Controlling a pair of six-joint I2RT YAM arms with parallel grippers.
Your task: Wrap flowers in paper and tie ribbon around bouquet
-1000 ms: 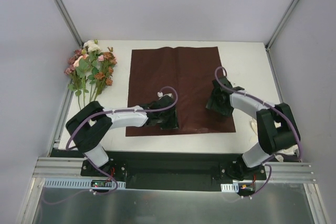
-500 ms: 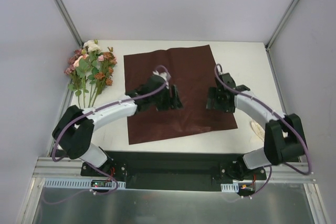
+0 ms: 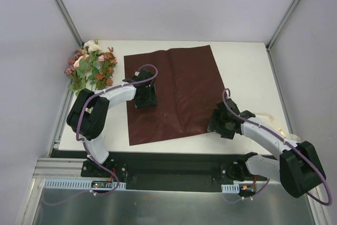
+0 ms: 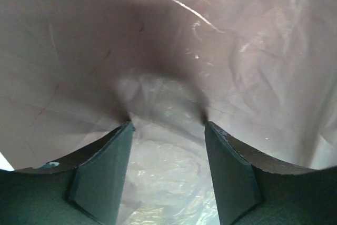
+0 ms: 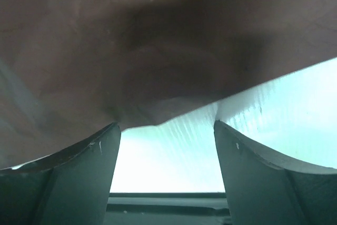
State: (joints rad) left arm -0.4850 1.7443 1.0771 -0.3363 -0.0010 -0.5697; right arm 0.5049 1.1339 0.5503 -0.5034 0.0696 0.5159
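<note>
The dark red paper (image 3: 179, 93) lies flat on the white table (image 3: 242, 61), turned slightly askew. The flowers (image 3: 92, 69) lie at the far left, off the sheet, blooms toward the back. My left gripper (image 3: 146, 97) sits low over the sheet's left part, open; in its wrist view the left gripper (image 4: 167, 122) has only creased paper (image 4: 210, 35) under the spread fingers. My right gripper (image 3: 224, 123) is at the sheet's near right corner, open; the right wrist view puts the right gripper (image 5: 166, 125) just short of the paper (image 5: 158, 35) edge. A bit of cream ribbon (image 3: 269, 118) shows beside the right arm.
Grey enclosure walls close the table on three sides, with slanted metal posts (image 3: 60, 9) at the back corners. A black base plate and aluminium rail (image 3: 174, 175) run along the near edge. Bare table (image 5: 284, 109) shows under the right gripper.
The sheet has turned slightly counter-clockwise. My left gripper went from the near edge across the middle to the sheet's left side. My right gripper pulled back from mid-right to the near right corner.
</note>
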